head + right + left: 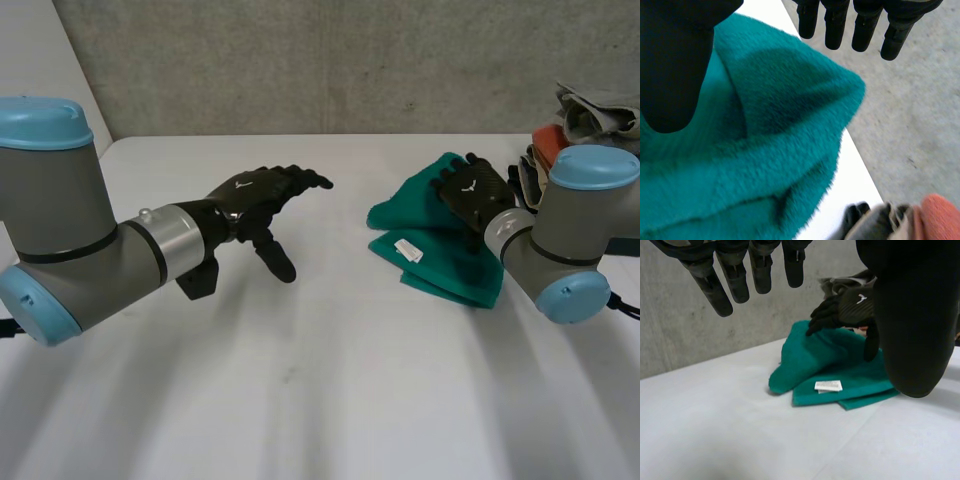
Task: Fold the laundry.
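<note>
A green towel lies folded on the white table at the right, a white label on its near edge. My right hand hovers over the towel's far part with fingers straight and open, holding nothing. In the right wrist view the green towel bulges under the palm, the fingers clear above it. My left hand hangs open over the table's middle, left of the towel. The left wrist view shows the towel with its label and the right hand over it, beyond my left hand.
A pile of other laundry, grey, orange and dark pieces, sits at the table's far right corner behind the right arm. The orange cloth and a grey one lie just beyond the towel. A concrete wall stands behind the table.
</note>
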